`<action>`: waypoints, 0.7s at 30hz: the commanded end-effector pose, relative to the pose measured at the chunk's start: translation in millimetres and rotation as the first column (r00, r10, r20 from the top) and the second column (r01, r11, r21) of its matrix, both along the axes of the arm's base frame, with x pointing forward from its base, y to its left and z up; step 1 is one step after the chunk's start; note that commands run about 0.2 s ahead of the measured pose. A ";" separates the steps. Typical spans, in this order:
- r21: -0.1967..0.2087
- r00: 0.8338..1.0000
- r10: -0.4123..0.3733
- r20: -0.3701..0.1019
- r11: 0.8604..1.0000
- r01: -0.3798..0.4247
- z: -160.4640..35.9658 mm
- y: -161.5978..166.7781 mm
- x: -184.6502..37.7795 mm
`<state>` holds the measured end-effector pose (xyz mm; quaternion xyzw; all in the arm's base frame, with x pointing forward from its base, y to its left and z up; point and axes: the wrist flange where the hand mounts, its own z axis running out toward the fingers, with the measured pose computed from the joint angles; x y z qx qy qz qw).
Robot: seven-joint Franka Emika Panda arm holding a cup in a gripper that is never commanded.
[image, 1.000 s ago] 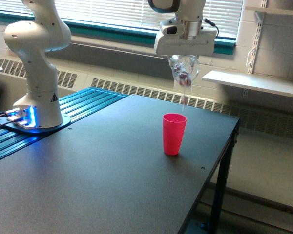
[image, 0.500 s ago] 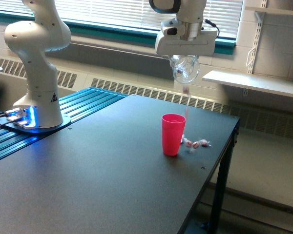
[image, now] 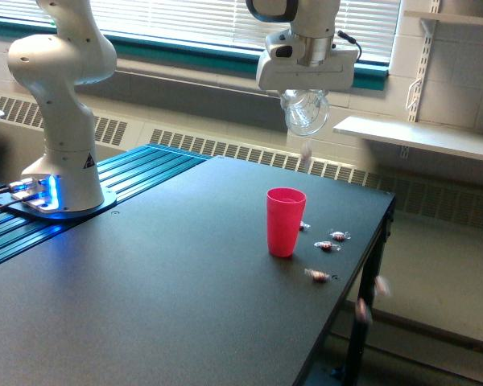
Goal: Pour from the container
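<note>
My gripper (image: 305, 96) hangs high over the table's far right part, shut on a small clear glass container (image: 305, 113) that is tipped over. One wrapped candy (image: 306, 152) is in mid-air just below its mouth. The pink cup (image: 285, 221) stands upright on the black table (image: 145, 281), below and slightly to the exterior view's left of the container. Several wrapped candies lie on the table beside the cup, such as one (image: 337, 236) to its right and another (image: 317, 276) nearer the edge. Blurred candies (image: 364, 310) are falling past the table's right edge.
The arm's white base (image: 60, 104) stands at the exterior view's left on a blue ribbed plate (image: 137, 173). A white shelf (image: 419, 137) juts from the wall at the right. The table's right edge (image: 362, 265) lies close to the cup.
The container has emptied further. Candies missed the cup, landed to its right, scattered across the table, and some went over the edge. The gripper has barely moved.
</note>
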<state>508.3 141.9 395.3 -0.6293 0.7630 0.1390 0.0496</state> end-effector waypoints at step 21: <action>-0.144 0.992 0.078 0.097 0.988 -0.064 27.1 21.6 -12.6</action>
